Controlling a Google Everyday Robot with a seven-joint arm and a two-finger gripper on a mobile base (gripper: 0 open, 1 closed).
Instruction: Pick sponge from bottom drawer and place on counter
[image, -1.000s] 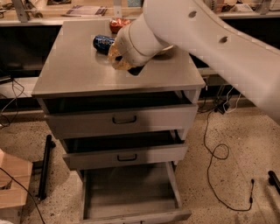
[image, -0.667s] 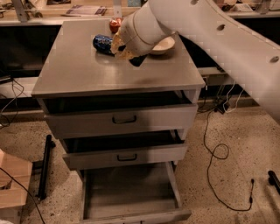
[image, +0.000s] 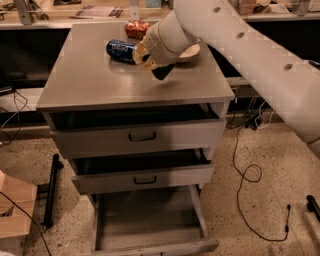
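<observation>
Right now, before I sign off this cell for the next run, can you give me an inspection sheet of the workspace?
Surface: counter, grey metal worktop.
Job's things: sponge held low over the counter's rear; bottom drawer pulled out, nothing seen inside.
Clutter: blue can on its side, red can, tan bowl, all at the counter's rear.
Grippers: gripper beside the blue can, fingers shut on the sponge.
Cables: black cable looping on the floor at right; thinner cables at left.
Surroundings: upper drawers ajar; cluttered bench behind; black bar on the floor at left.
</observation>
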